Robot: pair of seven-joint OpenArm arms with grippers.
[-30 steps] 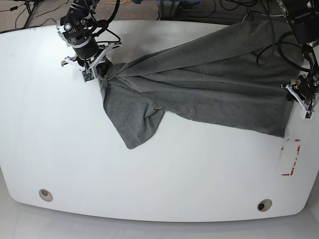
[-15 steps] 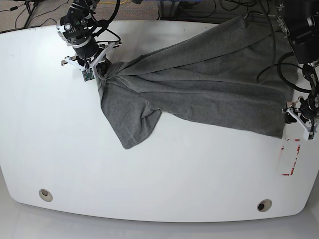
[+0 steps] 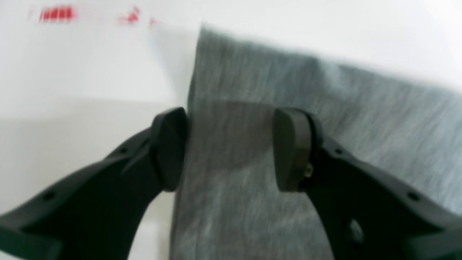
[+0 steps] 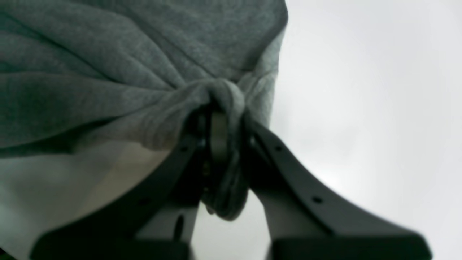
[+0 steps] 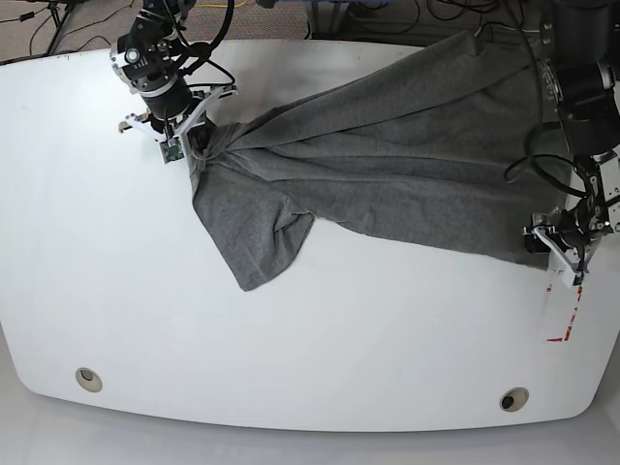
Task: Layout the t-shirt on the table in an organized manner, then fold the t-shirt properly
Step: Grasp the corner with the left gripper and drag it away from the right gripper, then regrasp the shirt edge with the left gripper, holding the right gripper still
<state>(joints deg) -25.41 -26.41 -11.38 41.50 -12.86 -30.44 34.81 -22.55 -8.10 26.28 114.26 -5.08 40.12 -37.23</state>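
**Grey shirt stretched between two arms across the white table**

A plain heather-grey short-sleeved cotton t-shirt [image 5: 387, 165] lies spread over the far half of a large glossy white tabletop with curved edges [image 5: 291, 339], running from far left to the right edge of the base view. One part of it hangs down toward the near side as a loose flap left of centre, and long creases fan out from the far-left end.

At that far-left end the right gripper [image 5: 194, 136] has its jaws pressed together on a bunched knot of the t-shirt; the right wrist view shows the fabric [image 4: 144, 72] gathered into a tight twist between the dark fingers [image 4: 216, 133], with a fold of cloth hanging below them.

At the right edge of the table the left gripper [image 5: 554, 240] sits over the shirt's near-right corner. In the left wrist view its jaws are spread, one dark pad [image 3: 169, 148] just at the straight edge of the cloth [image 3: 252, 90] and the other over the fabric, with flat cloth between them and nothing pinched. A red-and-white tape mark [image 5: 567, 320] lies on the table just nearer than this gripper. Two small round holes [image 5: 88, 378] sit near the table's near edge, one left, one right.
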